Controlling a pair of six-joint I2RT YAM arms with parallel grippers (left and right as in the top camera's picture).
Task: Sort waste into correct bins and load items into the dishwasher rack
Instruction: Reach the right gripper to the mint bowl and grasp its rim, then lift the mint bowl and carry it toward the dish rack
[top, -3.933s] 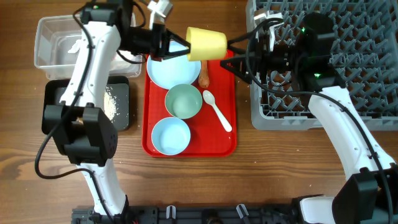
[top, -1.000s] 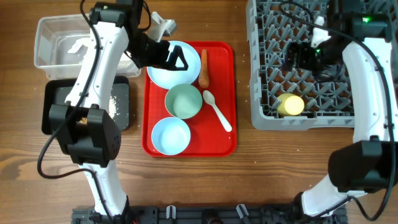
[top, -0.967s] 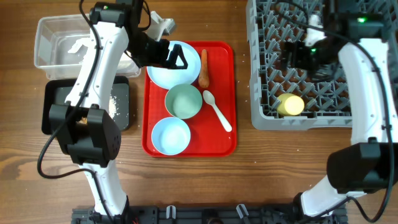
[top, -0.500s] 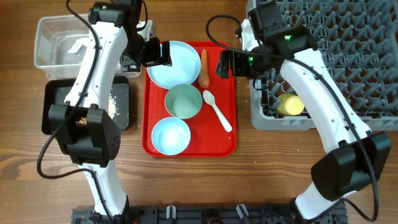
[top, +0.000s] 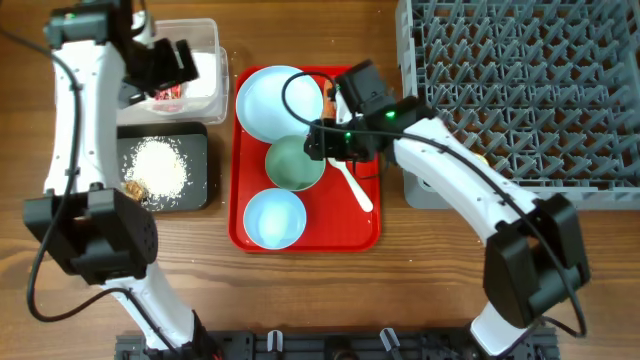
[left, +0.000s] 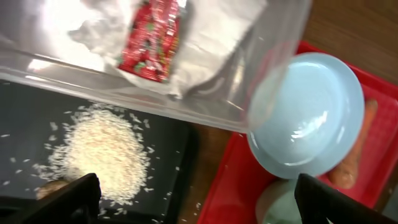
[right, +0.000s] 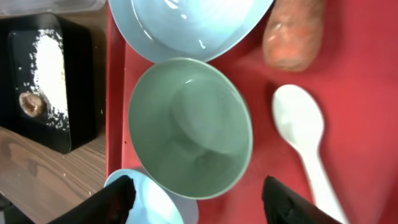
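Far left of the flat red serving tray, a clear plastic tub holds crumpled white-and-red wrapper paper. The left end effector hangs over it, fingers spread wide and empty. A shallow black tray, also left of the red tray, holds white rice grains and a small brown food scrap.

On the red tray sit a pale blue round plate, a mint-green bowl, a pale blue bowl, an orange carrot and a white plastic spoon. The right end effector hovers over the mint-green bowl, spread apart and empty.

Right of the red tray, a large grey plastic dishwasher rack stands on the wooden bench.
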